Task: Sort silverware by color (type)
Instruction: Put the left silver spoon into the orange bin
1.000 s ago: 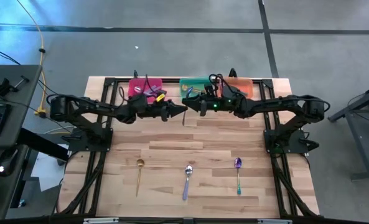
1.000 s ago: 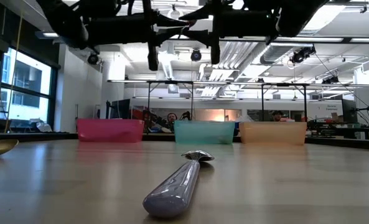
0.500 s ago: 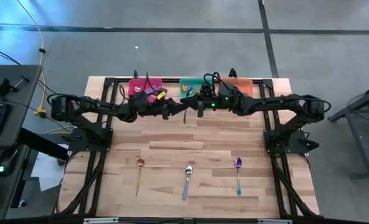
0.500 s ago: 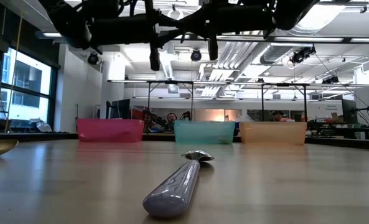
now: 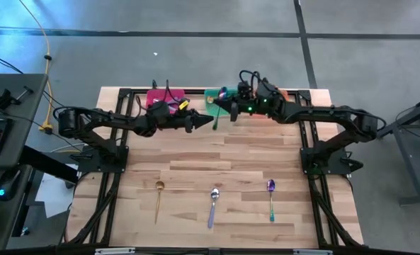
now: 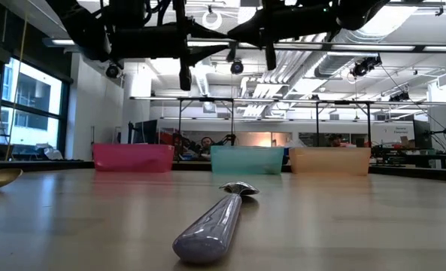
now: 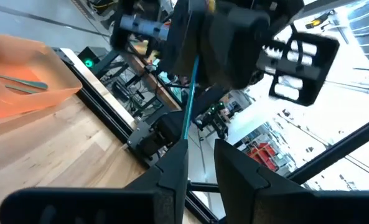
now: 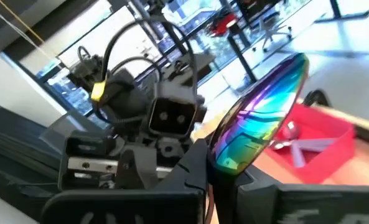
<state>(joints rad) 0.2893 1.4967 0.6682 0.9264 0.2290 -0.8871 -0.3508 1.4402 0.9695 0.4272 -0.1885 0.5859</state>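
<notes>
**While a spoon is being held aloft, room is being needed for the drop**

While the iridescent spoon [image 8: 262, 118] is being gripped by the right gripper's [image 5: 225, 108] clamped fingers above the far edge of the surface [image 5: 217, 152], just beside the green bin [image 5: 211, 93], its teal handle is hanging close to the left gripper [image 5: 207, 121], whose fingers [image 7: 172, 165] are standing apart. Judged from this, release is best being delayed until the spoon is being held squarely over its matching bin, clear of that arm.

Three spoons [image 5: 214, 206] in row near front; bins [image 5: 166, 98] behind.
</notes>
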